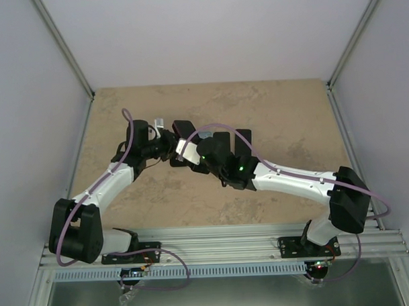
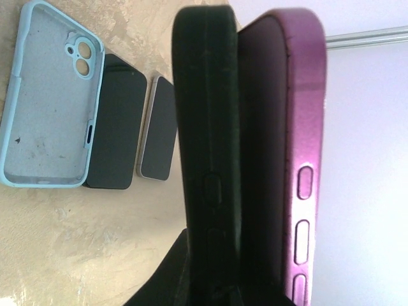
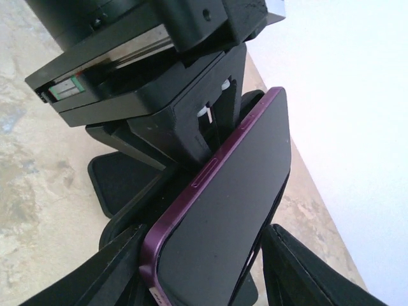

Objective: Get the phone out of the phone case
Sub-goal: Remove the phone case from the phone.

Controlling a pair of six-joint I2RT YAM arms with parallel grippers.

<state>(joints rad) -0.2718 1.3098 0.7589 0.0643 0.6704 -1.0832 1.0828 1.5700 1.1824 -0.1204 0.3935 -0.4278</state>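
The purple phone [image 3: 229, 210] is held in the air, partly out of the black phone case [image 2: 207, 159], which runs alongside it. In the left wrist view the phone [image 2: 306, 127] stands apart from the case's edge at the top. My left gripper [image 2: 210, 294] is shut on the case's lower end. My right gripper [image 3: 204, 255] has one of its fingers [image 3: 108, 274] on each side of the phone's near end. The left one is against the purple rim and a thin gap shows at the right one. In the top view both grippers meet mid-table around the phone [image 1: 186, 151].
An empty light blue case [image 2: 44, 102], a black phone [image 2: 118, 121] and a smaller silver-edged phone [image 2: 158, 127] lie flat on the beige table [image 1: 277, 117]. Dark flat items [image 1: 243, 141] lie behind the right arm. Grey walls enclose the table on three sides.
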